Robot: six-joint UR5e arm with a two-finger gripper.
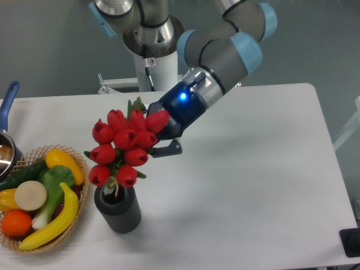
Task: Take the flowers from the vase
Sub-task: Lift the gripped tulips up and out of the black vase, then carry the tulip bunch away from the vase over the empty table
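While the arm reaches down from the upper right of the view, its gripper (147, 130) sits behind the flowers (125, 147), with the red buds covering most of the fingers. One dark finger (167, 149) shows just right of the bunch, lying roughly level. The fingers are closed on the bunch, though the exact contact point is hidden by the buds. A blue light glows on the gripper body.

The flowers are a tight cluster of red tulip buds with green leaf tips showing at the top. The bunch is raised above the vase (118, 208), with the lowest buds just over the mouth. Thin stems run down from the cluster into the mouth, so the stem ends remain inside the vase.

The vase is a short dark ribbed cylinder standing upright on the white table (253, 169), near the front edge. A wicker basket (72, 225) stands just left of the vase, holding a banana (53, 222), an orange (16, 223), a yellow pepper (63, 162) and other produce. A pot with a blue handle (8, 104) is at the far left edge.
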